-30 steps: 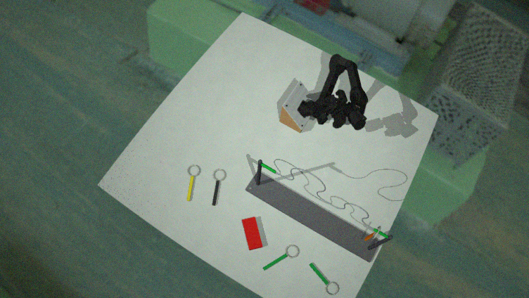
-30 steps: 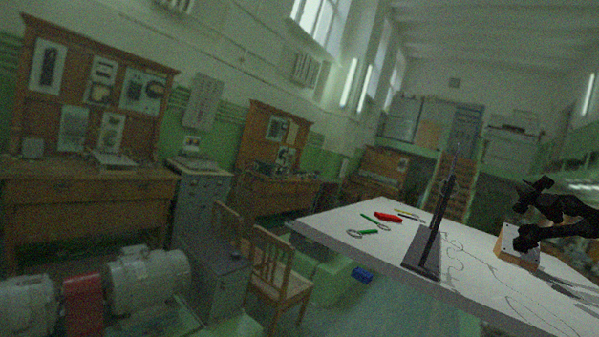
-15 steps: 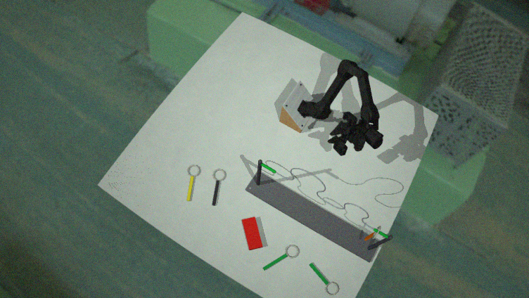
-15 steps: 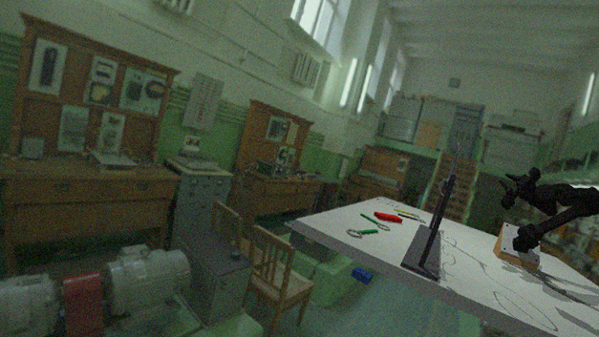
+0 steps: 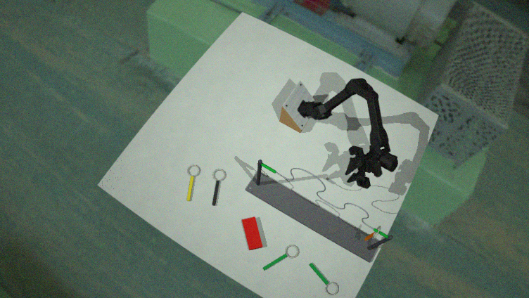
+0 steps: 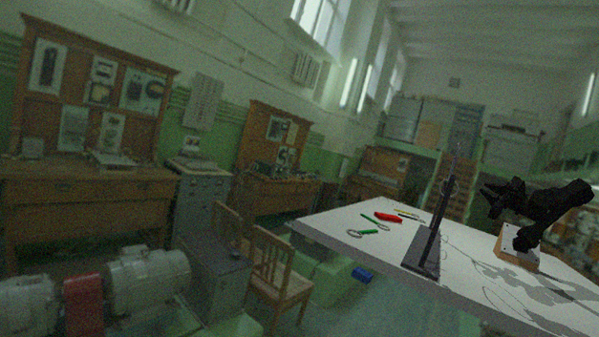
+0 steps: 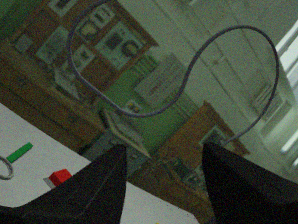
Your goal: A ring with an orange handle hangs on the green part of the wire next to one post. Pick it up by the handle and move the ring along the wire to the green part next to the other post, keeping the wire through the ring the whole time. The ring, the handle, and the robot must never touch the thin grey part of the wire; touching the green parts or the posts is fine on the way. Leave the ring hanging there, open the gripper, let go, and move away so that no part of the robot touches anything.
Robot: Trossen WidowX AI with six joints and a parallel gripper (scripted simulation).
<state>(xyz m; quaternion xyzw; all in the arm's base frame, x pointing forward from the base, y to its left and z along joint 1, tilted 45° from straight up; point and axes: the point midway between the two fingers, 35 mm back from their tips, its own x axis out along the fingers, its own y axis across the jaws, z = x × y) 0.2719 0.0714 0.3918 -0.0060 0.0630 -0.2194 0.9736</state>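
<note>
The ring with the orange handle (image 5: 369,236) hangs on the green part (image 5: 385,235) beside the right-hand post (image 5: 381,242) in the top view. The other post (image 5: 259,174) has its own green part (image 5: 268,168) at the upper left. The thin grey wire (image 5: 344,204) (image 7: 145,116) curves between them above the dark base (image 5: 303,217). My gripper (image 5: 347,177) (image 6: 482,187) (image 7: 164,153) is partly open and empty, on the robot's side of the wire, away from ring and handle. The wrist view shows wire beyond the fingertips; the orange handle is not seen there.
A red block (image 5: 252,233) (image 6: 387,217) lies beyond the base. Loose rings lie flat, with a yellow handle (image 5: 190,188), a black handle (image 5: 216,192) and green handles (image 5: 274,261) (image 5: 319,273). The arm's mount (image 5: 290,120) stands behind. The table edge runs near the right-hand post.
</note>
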